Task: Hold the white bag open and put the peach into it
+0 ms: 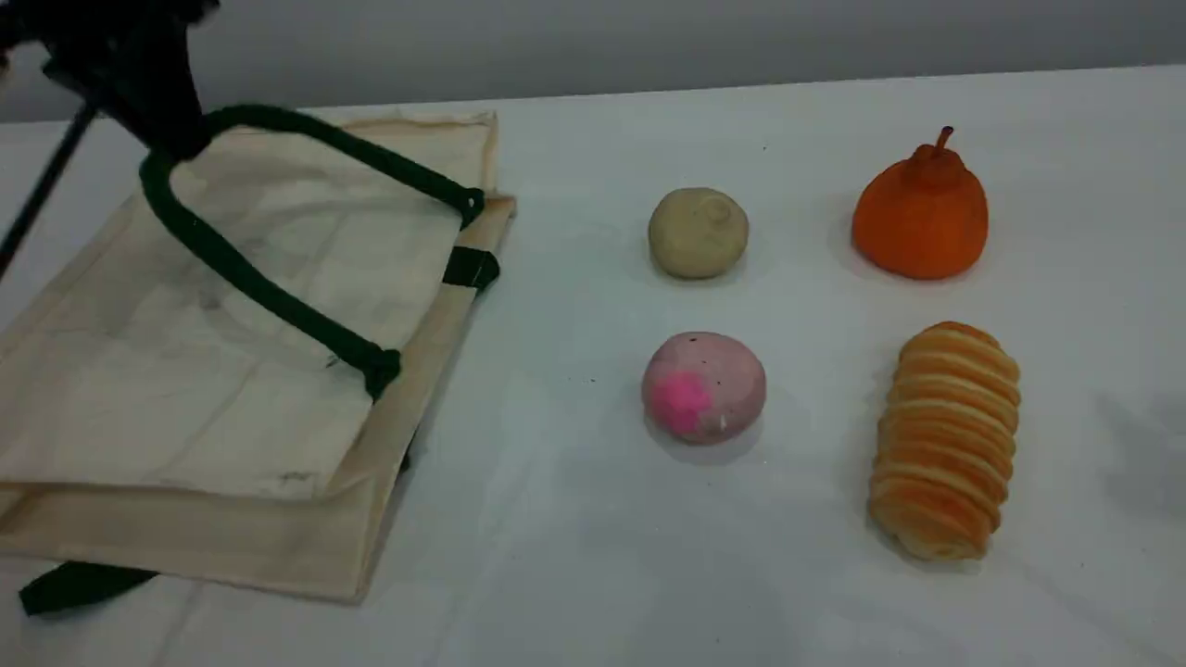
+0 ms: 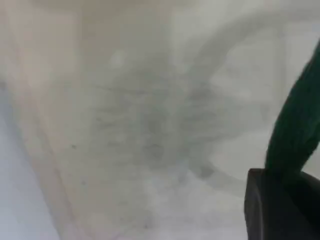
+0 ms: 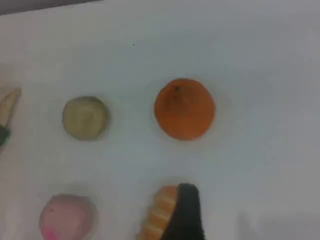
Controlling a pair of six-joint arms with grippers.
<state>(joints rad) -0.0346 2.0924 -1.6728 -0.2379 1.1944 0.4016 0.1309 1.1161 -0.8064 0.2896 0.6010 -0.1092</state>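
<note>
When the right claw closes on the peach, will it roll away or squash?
Likely to roll if nudged: the peach is a near-round ball sitting free on the flat table. Its matte, scuffed skin probably isn't slippery. Softness can't be judged.

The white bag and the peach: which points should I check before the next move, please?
1. Left gripper shut on the rope handle: ok.
2. White bag mouth wide enough for the peach: not ok, barely lifted.
3. Peach free, touching nothing: ok.
4. Right gripper open: ok.
5. Right gripper lined up with the peach: not ok, it sits by the bread roll.
</note>
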